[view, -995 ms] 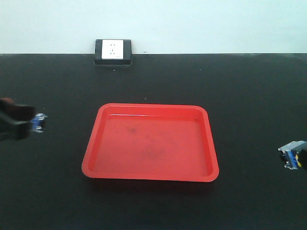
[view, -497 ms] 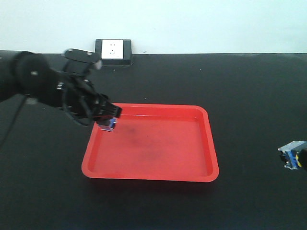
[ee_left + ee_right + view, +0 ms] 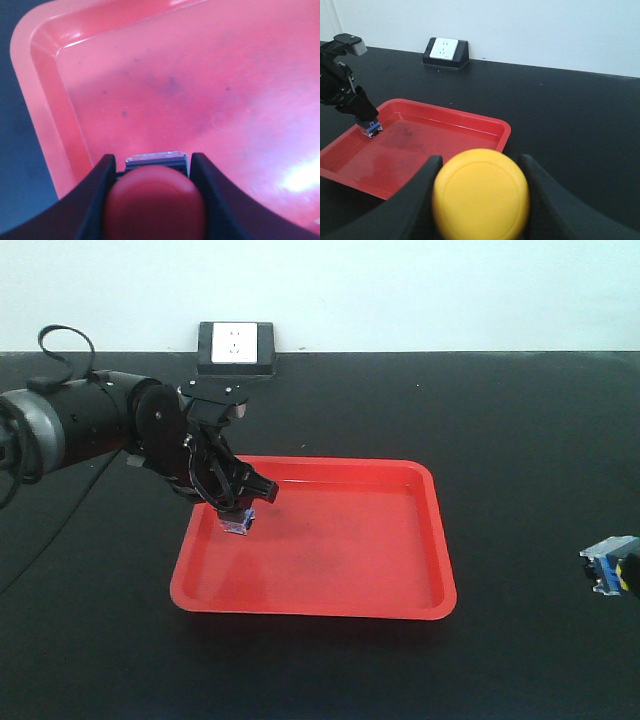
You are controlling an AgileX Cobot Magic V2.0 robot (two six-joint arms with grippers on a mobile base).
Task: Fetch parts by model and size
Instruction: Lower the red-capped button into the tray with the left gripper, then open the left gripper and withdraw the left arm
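Observation:
My left gripper [image 3: 238, 508] is shut on the red-capped part [image 3: 238, 523], holding it cap-up low over the left side of the red tray [image 3: 447, 575]. In the left wrist view the red cap [image 3: 155, 202] fills the space between the black fingers [image 3: 102, 175], with its grey base pointing at the tray floor [image 3: 200, 90]. I cannot tell whether it touches the floor. My right gripper [image 3: 612, 568] stays at the right edge, shut on the yellow-capped part [image 3: 480, 195], off the tray above the black table. The right wrist view also catches the red-capped part [image 3: 370, 129].
A white power socket in a black housing [image 3: 236, 347] sits at the table's back edge against the wall. The black tabletop [image 3: 520, 440] surrounds the tray. The left arm [image 3: 100, 425] reaches in from the left, over the tray's far-left rim.
The left arm swung in from the left edge with the red-capped part, and now holds it lower and further inside the tray. The right gripper has not moved.

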